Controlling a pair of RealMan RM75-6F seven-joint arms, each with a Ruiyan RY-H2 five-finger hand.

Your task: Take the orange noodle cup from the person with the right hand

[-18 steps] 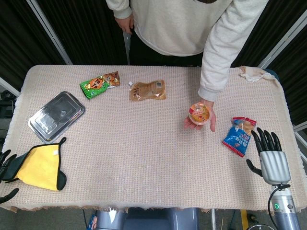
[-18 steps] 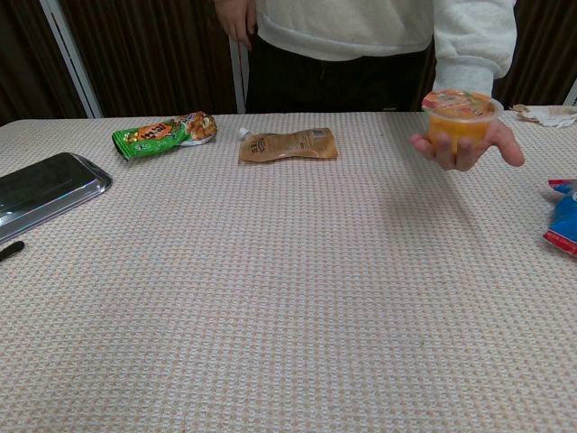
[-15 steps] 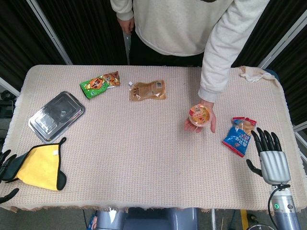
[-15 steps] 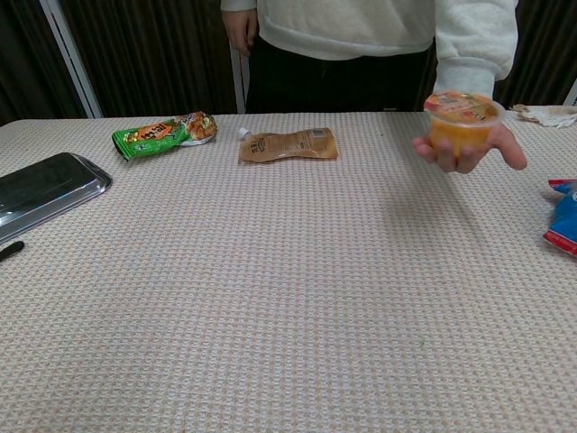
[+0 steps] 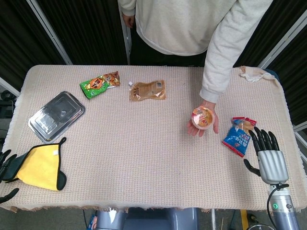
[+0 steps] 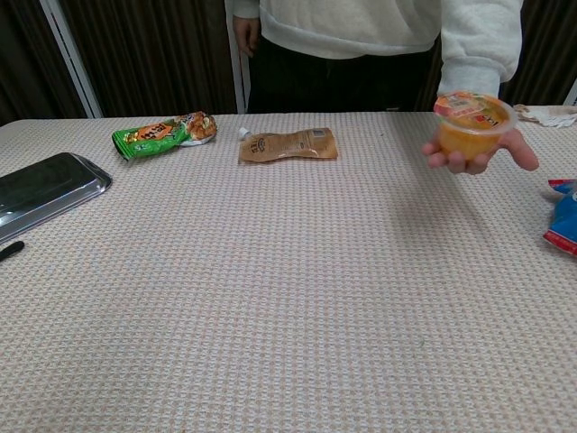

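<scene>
The orange noodle cup (image 5: 202, 118) (image 6: 472, 125) rests on the person's upturned palm (image 5: 198, 127), held above the table's right half. My right hand (image 5: 265, 152) lies at the table's right edge, fingers spread and empty, to the right of and nearer than the cup. It does not show in the chest view. My left hand (image 5: 5, 166) is at the near left corner, only partly in frame, fingers apart, holding nothing.
A blue snack packet (image 5: 239, 136) lies between my right hand and the cup. A brown pouch (image 5: 147, 90), a green packet (image 5: 99, 83) and a metal tray (image 5: 56, 115) lie further left. A yellow cloth (image 5: 41, 166) is by my left hand. A crumpled tissue (image 5: 253, 73) sits at the far right.
The person's hand has carried the cup a little to the right and nearer to my right hand. My right hand has shifted slightly forward. My left hand is still.
</scene>
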